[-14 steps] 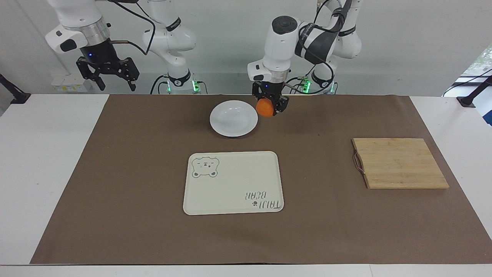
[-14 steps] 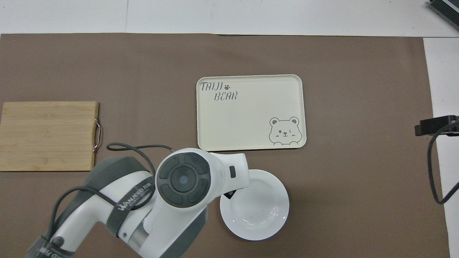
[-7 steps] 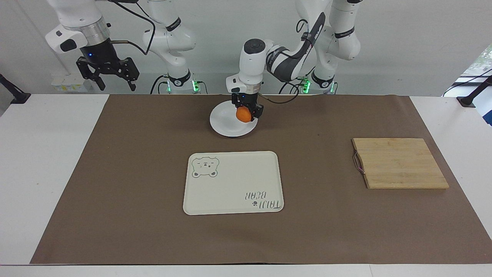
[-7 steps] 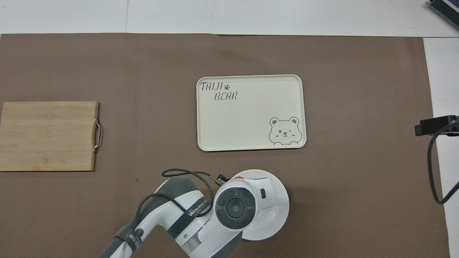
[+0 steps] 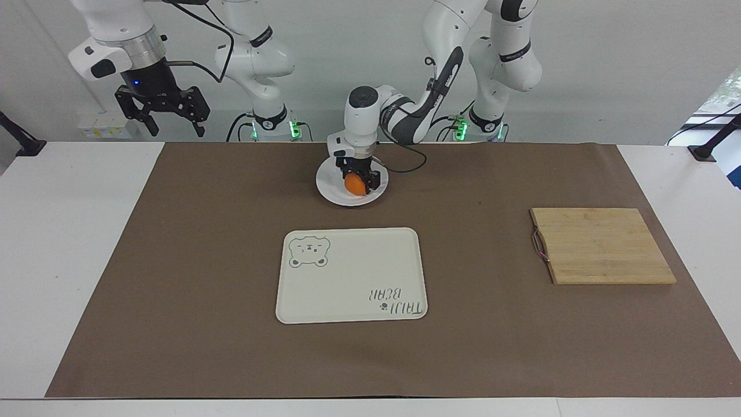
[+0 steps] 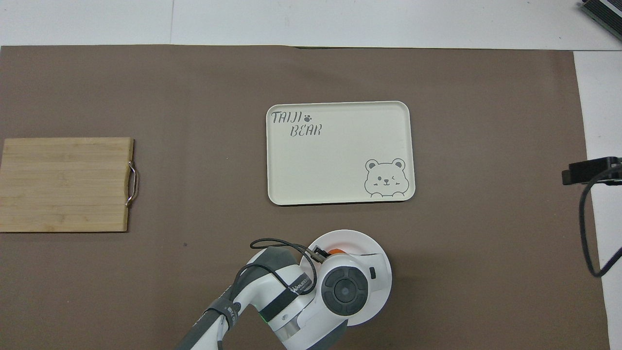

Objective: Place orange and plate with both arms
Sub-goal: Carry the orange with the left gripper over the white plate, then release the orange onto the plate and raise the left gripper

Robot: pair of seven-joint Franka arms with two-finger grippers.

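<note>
A cream tray [image 5: 351, 275] with a bear drawing and lettering lies flat at the middle of a brown mat [image 5: 173, 260]. A wooden board [image 5: 601, 245] with a small metal handle [image 5: 539, 245] lies on the mat toward the left arm's end of the table, well apart from the tray. The mat covers most of a white table [image 5: 69, 231].

Orange [image 5: 354, 184] bright orange; plate [image 5: 331, 191] plain white; tray [image 5: 347, 278] cream, bear drawing.

Bright orange [image 5: 354, 184] low over white plate [image 5: 330, 191], near robots
</note>
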